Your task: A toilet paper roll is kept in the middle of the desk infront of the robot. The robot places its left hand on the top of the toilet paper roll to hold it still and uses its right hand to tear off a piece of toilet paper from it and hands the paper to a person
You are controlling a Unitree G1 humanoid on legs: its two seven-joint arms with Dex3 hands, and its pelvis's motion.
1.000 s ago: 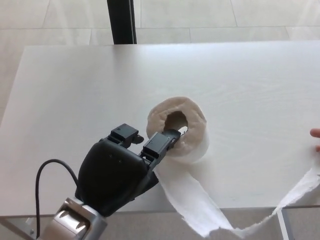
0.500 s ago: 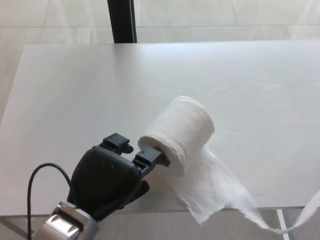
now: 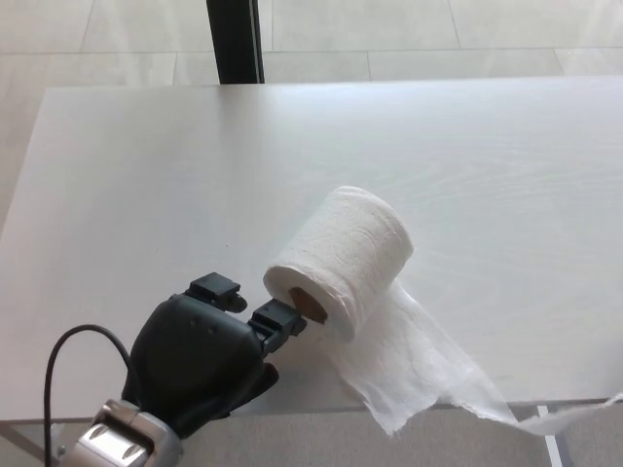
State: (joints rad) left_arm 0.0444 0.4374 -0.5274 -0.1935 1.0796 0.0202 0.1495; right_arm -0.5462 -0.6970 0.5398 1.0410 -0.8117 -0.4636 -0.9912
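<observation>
Left hand (image 3: 209, 355) sat at the near left edge of the desk (image 3: 146, 185), black, back of the hand up, with a metal wrist and a black cable (image 3: 58, 360) looping off its near left side. Two fingers (image 3: 277, 319) pointed far-right toward the roll, set apart from each other, nothing between them. The right one of the two ended just beside the open end of the roll; contact could not be confirmed. Thumb was partly hidden under the hand. Hand was not on top of the roll and held nothing.

Right hand was out of the picture.

A loose strip of paper (image 3: 419, 365) ran from under the roll toward the near right, lay flat on the desk, reached the near edge and hung over it with a ragged torn end. A thin twisted tail (image 3: 574, 416) went on to the right, past the desk edge, to the picture border.

Toilet paper roll (image 3: 346, 255) lay tipped on its side, a bit near of the desk's middle, just far-right of the fingers. Its open end with the brown cardboard core (image 3: 311, 304) faced near-left, toward the hand.

Rest of the desk was pale, light wood grain. Beyond its far edge was tiled floor (image 3: 438, 34), and a dark upright post (image 3: 234, 41) stood at far left-centre.
</observation>
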